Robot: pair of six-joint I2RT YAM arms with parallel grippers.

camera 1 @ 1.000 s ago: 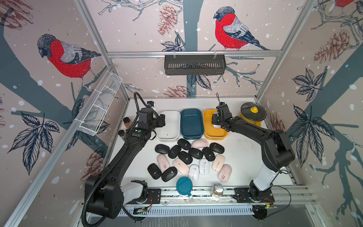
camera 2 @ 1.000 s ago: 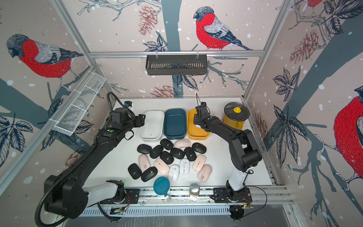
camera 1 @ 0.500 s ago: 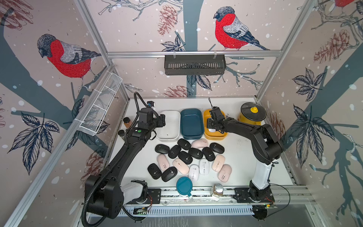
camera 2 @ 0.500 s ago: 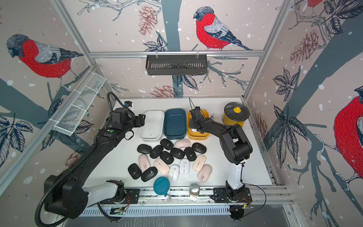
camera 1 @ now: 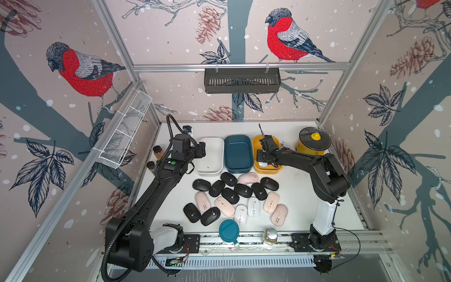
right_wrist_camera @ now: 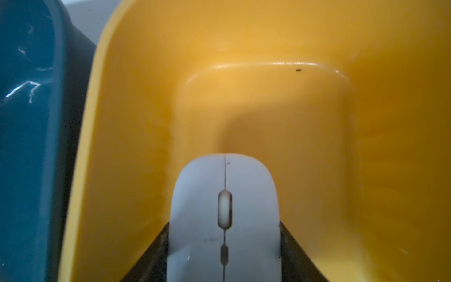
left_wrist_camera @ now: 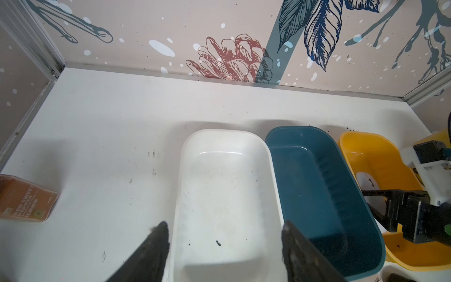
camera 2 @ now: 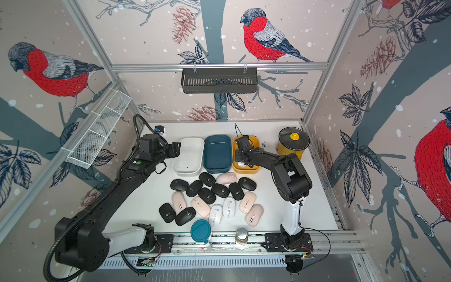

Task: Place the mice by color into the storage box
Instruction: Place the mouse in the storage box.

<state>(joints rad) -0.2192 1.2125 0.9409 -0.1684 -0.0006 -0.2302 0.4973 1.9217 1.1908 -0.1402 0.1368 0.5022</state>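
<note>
- The right gripper is clamped on a white mouse, one finger against each long side, inside the yellow bin.
- Only dark wedges of those fingers show in the right wrist view, and the frame edge cuts off the mouse's rear end. Whether the mouse touches the bin floor cannot be told.
- In both top views the wrist covers the grip; only a pale sliver of the mouse shows under it.
- The left gripper hangs with its jaws apart and nothing between them, over the near end of the white bin. Its fingers run out of the frame.
- The blue bin sits between the white and yellow ones, walls touching or nearly so. Both hold no mice.
- The loose mice, black, pink and white, lie packed together on the table just in front of the bins.
- A spice jar with an orange label is cut off at the edge of the left wrist view. In a top view a second jar is half hidden by the left arm.
- The table is white, scuffed and dotted with dark specks.
- A yellow pot stands in the far corner, and a teal cup at the front rail.
- The bullfinch-papered walls carry a black shelf and a white mesh basket.
</note>
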